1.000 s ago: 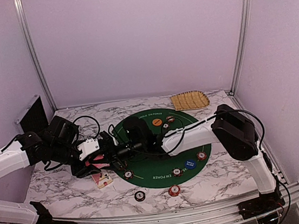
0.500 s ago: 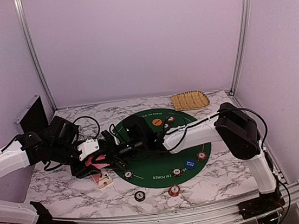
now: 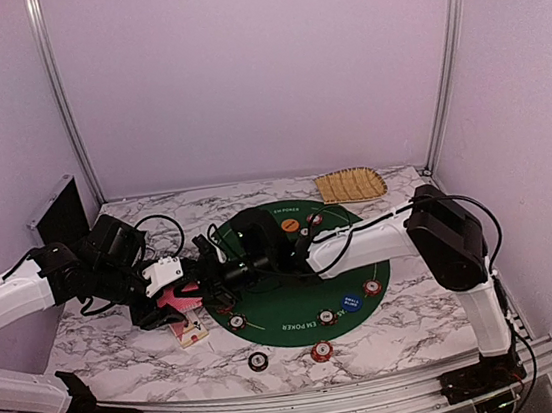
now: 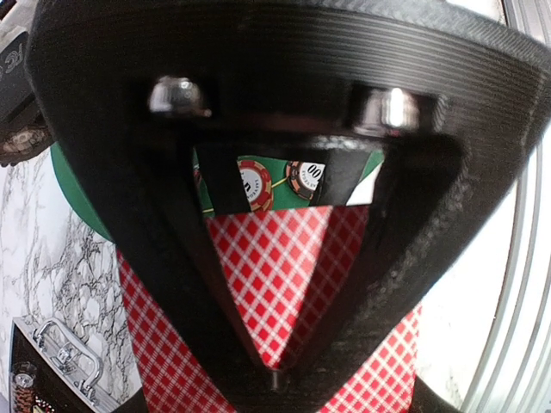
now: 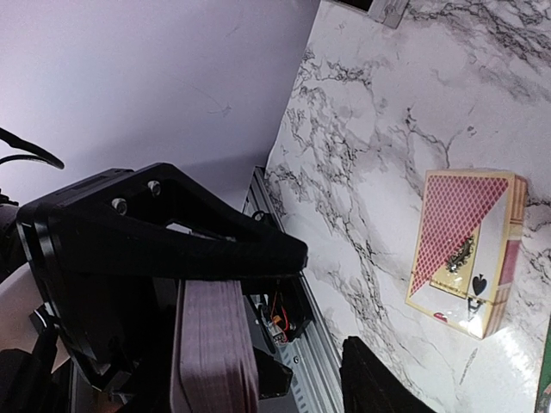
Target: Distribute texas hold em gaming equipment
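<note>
Dealing step: left gripper [image 3: 176,302] clamps the red-backed deck [image 4: 284,275], centre-left; right gripper [image 3: 213,271], jaws parted and empty, must pinch one card.

Left hand [image 3: 176,302] with card deck [image 3: 179,299] and right hand [image 3: 215,270] crowd mat [image 3: 283,306] at 9 o'clock; right arm [image 3: 362,246] spans it 3 to 9. Card box [image 3: 188,330] blocks 8, two chips [image 3: 259,361] 6, woven tray [image 3: 350,185] 1. Bare worktop [image 3: 427,324] at 4, 11.
</note>
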Motion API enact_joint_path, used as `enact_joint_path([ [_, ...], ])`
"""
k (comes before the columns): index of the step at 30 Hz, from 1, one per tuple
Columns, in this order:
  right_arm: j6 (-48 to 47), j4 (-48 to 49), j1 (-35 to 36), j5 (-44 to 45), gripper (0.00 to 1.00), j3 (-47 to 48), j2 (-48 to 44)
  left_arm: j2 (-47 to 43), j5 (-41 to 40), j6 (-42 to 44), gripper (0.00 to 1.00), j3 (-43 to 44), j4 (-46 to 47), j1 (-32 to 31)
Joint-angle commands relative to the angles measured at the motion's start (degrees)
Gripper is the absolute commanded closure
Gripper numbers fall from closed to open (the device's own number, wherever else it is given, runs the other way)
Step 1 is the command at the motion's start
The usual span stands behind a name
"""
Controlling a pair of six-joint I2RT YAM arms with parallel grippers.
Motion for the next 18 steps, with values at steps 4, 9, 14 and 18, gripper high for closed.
enact_joint_path([
  [4,-0.1,-1.7,-0.3,0.4,0.44,1.7,-0.1,-0.1,1.9,-1.1,0.68,0.5,-1.0,0.2],
  [9,-1.0,-2.2,-0.8,0.8,0.48,-0.5,-1.9,0.0,2.0,-1.1,0.69,0.3,-1.7,0.2],
  [14,-1.7,-2.5,-1.5,1.5,0.52,-2.8,-4.2,0.3,2.3,-1.6,0.7,0.0,-1.7,0.4],
  [18,-2.5,-3.2,-1.7,1.9,0.56,-3.5,-5.7,0.5,2.7,-1.9,0.72,-0.1,-2.1,0.7],
])
